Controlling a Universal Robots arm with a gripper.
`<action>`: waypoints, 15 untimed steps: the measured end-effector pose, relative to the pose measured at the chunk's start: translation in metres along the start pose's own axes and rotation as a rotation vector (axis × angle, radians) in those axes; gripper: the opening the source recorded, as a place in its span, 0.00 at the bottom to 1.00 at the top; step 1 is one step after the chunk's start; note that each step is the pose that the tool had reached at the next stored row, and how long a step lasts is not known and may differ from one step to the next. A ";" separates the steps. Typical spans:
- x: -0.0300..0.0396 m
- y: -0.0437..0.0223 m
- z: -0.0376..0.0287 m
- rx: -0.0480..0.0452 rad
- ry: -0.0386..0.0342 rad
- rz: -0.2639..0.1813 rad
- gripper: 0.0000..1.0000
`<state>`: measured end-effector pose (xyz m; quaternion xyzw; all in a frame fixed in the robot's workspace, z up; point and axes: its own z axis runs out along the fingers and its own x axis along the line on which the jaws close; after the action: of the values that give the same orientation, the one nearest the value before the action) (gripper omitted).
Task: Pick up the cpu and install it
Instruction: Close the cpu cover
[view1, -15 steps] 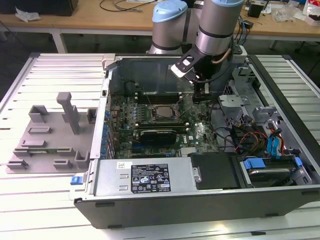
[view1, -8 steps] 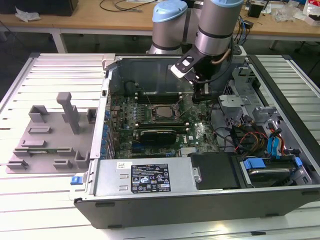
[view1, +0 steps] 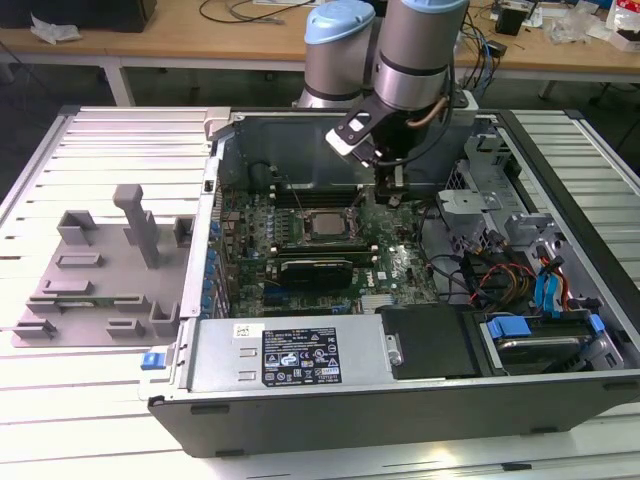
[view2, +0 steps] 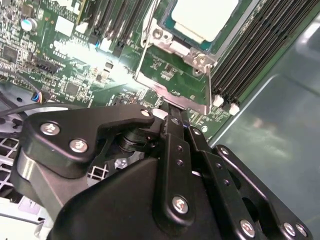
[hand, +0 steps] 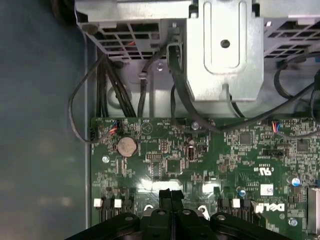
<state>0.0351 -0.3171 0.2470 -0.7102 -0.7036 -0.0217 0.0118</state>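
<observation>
Gripper (view2: 167, 109) closed with fingers pressed together and holding nothing, tips just by the metal socket frame (view2: 177, 47); beyond them the cpu (view2: 205, 17) lies flat in the socket, beside the memory slots (view2: 250, 55), on the motherboard (hand: 200, 160) inside the open case (view1: 300, 140).

Open computer case (view1: 400, 415) on slatted desk (view1: 70, 420). Green motherboard (view1: 405, 270) inside, coin cell (hand: 126, 146) on it. Grey fixture blocks (view1: 100, 270) on desk, exterior view's left of case.
</observation>
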 end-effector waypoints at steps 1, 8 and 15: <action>0.0002 -0.0022 0.0000 -0.0009 0.0000 0.000 0.11; 0.0021 -0.0206 -0.0002 -0.0088 0.0001 0.000 0.11; 0.0059 -0.0493 -0.0003 -0.0216 0.0003 -0.001 0.11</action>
<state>-0.0141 -0.3107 0.2470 -0.7099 -0.7037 -0.0294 0.0042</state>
